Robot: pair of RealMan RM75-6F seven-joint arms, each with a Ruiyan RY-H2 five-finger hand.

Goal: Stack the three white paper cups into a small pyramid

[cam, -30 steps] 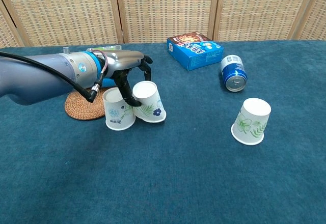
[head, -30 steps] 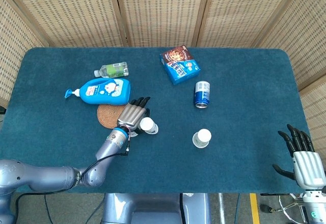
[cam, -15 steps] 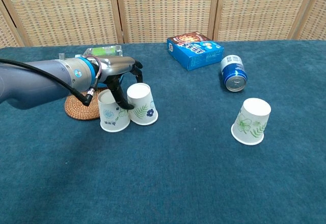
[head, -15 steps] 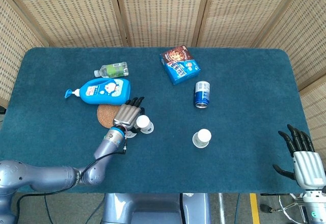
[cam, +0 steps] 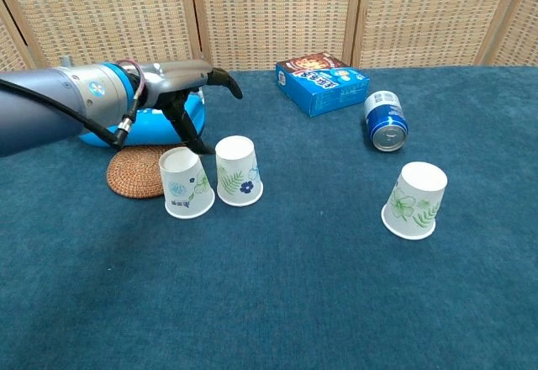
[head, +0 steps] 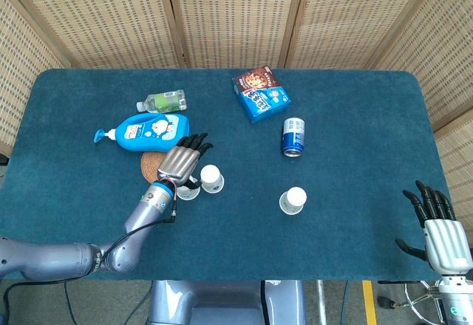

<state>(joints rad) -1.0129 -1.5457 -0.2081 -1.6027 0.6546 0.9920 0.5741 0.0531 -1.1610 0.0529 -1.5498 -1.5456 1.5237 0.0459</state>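
Note:
Two white paper cups stand upside down side by side, touching: the left cup (cam: 186,182) and the right cup (cam: 238,171), the latter also in the head view (head: 211,179). A third cup (cam: 414,201) stands alone to the right, upside down (head: 293,200). My left hand (cam: 181,80) hovers above and behind the pair, open, its thumb reaching down behind them without touching a cup. In the head view the left hand (head: 181,164) partly covers the left cup. My right hand (head: 443,236) hangs open off the table's front right corner.
A woven coaster (cam: 139,171) lies just behind the left cup. A blue lotion bottle (head: 151,131) and a water bottle (head: 164,103) lie behind it. A blue box (cam: 321,82) and a tipped blue can (cam: 384,120) sit at the back right.
My left hand has let go of the right cup of the pair and risen up and back. That cup, tilted before, now stands upright beside the other.

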